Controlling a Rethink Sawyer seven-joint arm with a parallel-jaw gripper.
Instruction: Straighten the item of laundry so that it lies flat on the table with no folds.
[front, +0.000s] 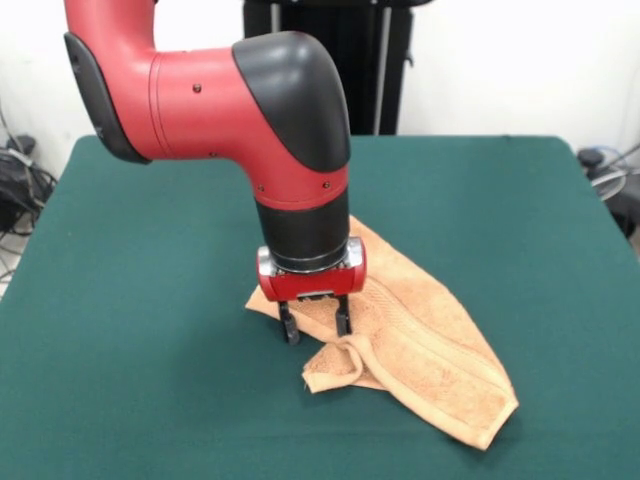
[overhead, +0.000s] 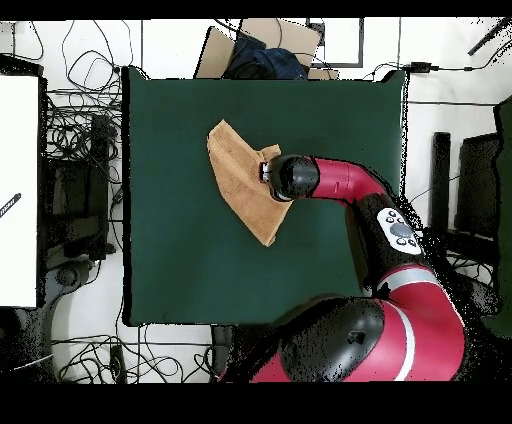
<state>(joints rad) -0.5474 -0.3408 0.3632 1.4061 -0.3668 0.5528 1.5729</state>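
Note:
The peach-orange towel (front: 430, 350) lies crumpled on the green table (front: 120, 300), stretched in a long diagonal strip from the middle toward the near right. Its near left corner is folded over on itself (front: 340, 362). My gripper (front: 316, 324) points straight down over the towel's left edge, jaws open, with the fingertips (front: 289, 331) at or just above the cloth and nothing held. In the overhead view the towel (overhead: 238, 180) shows as a narrow folded strip on the table (overhead: 170, 260); my wrist (overhead: 290, 178) covers the strip's right edge and hides the gripper.
The red arm comes in from above and left in the front view (front: 200, 90). Around the table are tangled cables (overhead: 80, 150), a cardboard box (overhead: 255, 45) past the far edge, and a white surface (overhead: 20, 190) at the left.

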